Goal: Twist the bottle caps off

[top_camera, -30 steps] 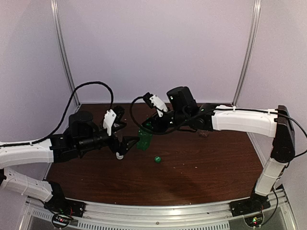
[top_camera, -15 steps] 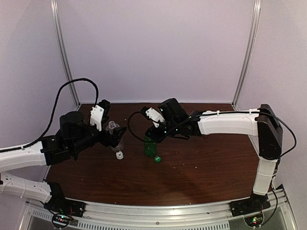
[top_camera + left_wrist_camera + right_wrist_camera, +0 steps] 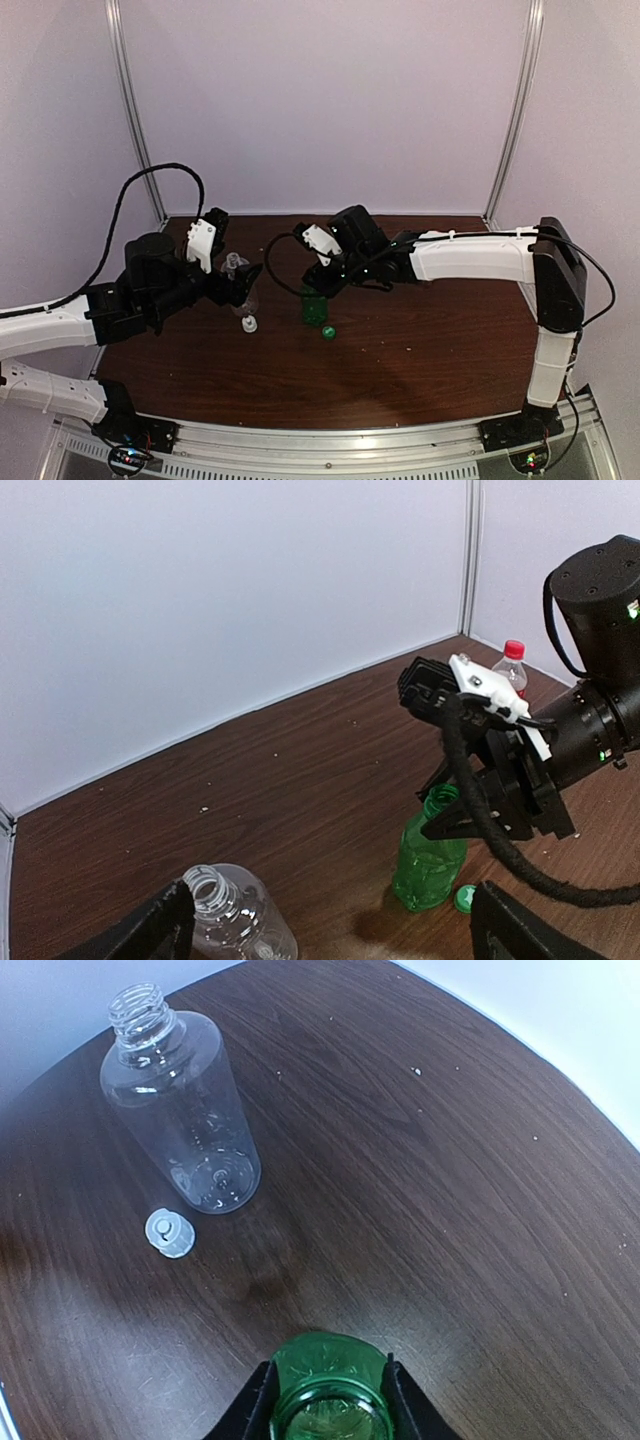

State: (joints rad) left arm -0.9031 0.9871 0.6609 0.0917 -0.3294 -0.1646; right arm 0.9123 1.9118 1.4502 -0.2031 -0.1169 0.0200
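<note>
Since a second ago the left arm has drawn back from the dark green plastic bottle (image 3: 315, 308) toward the left of the top view, uncovering the clear unlabelled plastic bottle (image 3: 237, 270). The right arm has lowered the green one upright to the table. Over the last half second nothing visibly shifts.

Only the left wrist view shows the smaller clear plastic bottle (image 3: 511, 675), upright at the upper right of that frame with its round red screw cap (image 3: 514, 649) on. In the top view the right arm hides it. Both wrist views look down on both open necks. The right one has the clear unlabelled bottle at upper left and the tall white nozzle-like cap (image 3: 170, 1233) lying just beside its base, not touching. The small green screw cap (image 3: 327, 332) lies on the table just beside the green bottle's base, near the centre of the top view.

The dark brown wood-grain table (image 3: 420, 350) stands within pale walls, with a metal post (image 3: 514, 105) at each back corner.

The left gripper (image 3: 330, 920) has its fingers spread wide at the bottom corners of its own frame and holds nothing; the clear unlabelled bottle is near the left one. The right gripper (image 3: 328, 1415) pinches the green bottle's neck between its two black fingers (image 3: 250, 1405), and the bottle stands upright.
</note>
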